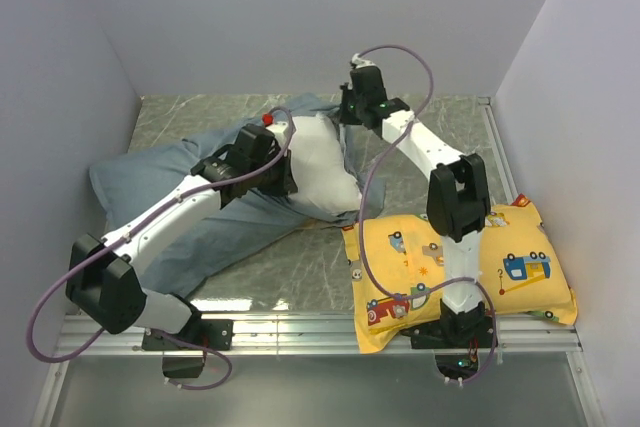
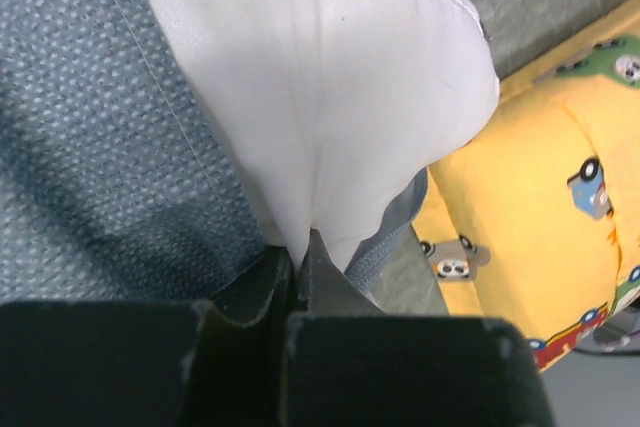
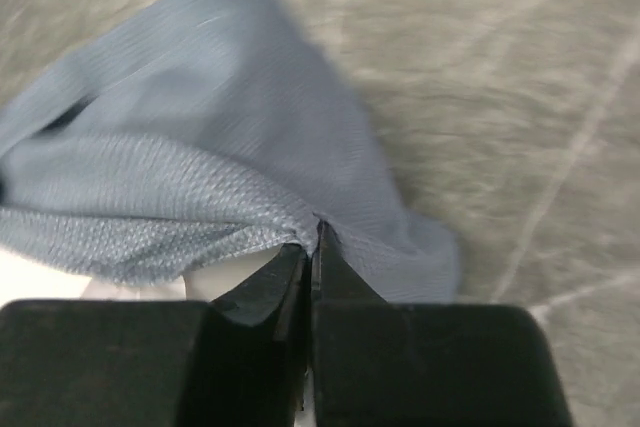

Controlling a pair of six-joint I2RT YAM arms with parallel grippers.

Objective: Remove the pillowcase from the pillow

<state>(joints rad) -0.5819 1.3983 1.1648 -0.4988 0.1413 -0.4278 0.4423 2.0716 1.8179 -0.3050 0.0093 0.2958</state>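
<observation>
Pillowcase (image 1: 165, 212) is sprawled over the left and middle of the table (image 1: 300, 272). It's blue-grey cloth running from the far centre down toward the near left, and your left arm lies across it. Its far end is bunched up, and that's where your right gripper (image 3: 315, 237) has it. The jaws are pressed together on a pinch of the blue fabric, which drapes away from the tips in the right wrist view. A sliver of white shows just under that fold.

Pillow (image 1: 322, 169) is poking out of the case around mid-table. It's a plump white chunk, bare on top and toward the right, with blue cloth around its left and near sides. Your left gripper (image 2: 300, 252) is clamped on the white fabric itself, fingers tight together with a crease of the pillow pulled in between them. The case's textured weave sits right beside it on the left in that wrist view.

Off to the near right there's a yellow pillow (image 1: 470, 257) with cartoon vehicles, sitting under your right arm, its near edge hanging over the rail (image 1: 300, 325). Its corner is close to the white pillow's, but you can't tell from these views if they actually touch.
</observation>
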